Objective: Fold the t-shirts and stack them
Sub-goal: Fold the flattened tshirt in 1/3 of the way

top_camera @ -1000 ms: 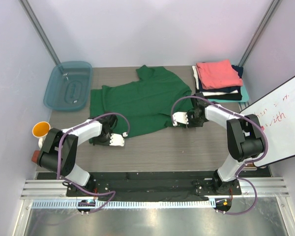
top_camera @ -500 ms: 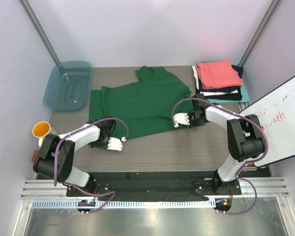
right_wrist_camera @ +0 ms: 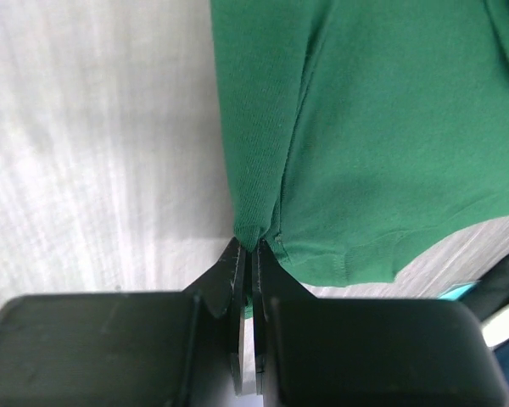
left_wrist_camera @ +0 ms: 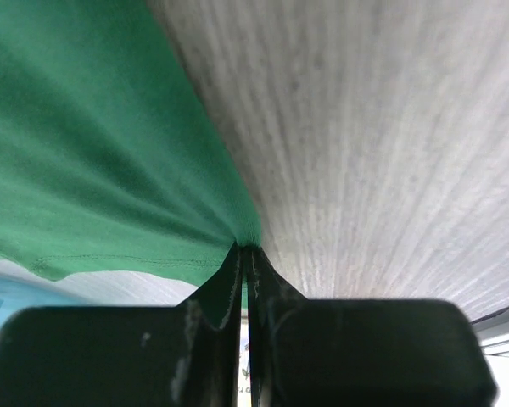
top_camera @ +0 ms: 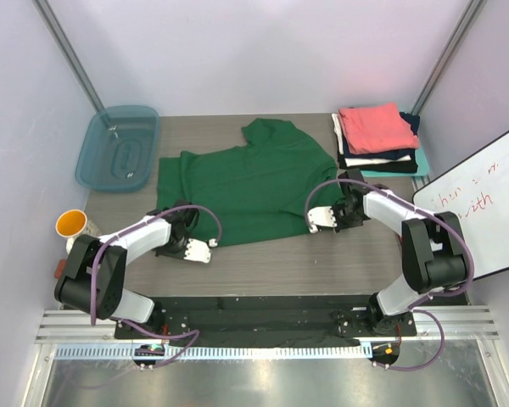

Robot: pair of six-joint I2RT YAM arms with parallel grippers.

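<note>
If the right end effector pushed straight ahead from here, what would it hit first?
The dark green t-shirt: the right end effector is shut on its edge, and more of the cloth seems to lie ahead.

Top view, right edge: whiteboard (top_camera: 490, 212) cut off by the frame; the red scrawl on it is too small to read.
Upper right: stack of folded t-shirts (top_camera: 375, 127). Only thin edges of the lower ones show under the coral-pink top one.
Far left: reddish-brown object (top_camera: 60, 270) half behind the left arm (top_camera: 92, 273); cannot identify.
Left wrist view: green t-shirt (left_wrist_camera: 93, 144) runs off the top and left edges; hem tip hidden between the fingers (left_wrist_camera: 216, 292).
Right wrist view, lower right: teal scrap (right_wrist_camera: 458, 291), blurred.
</note>
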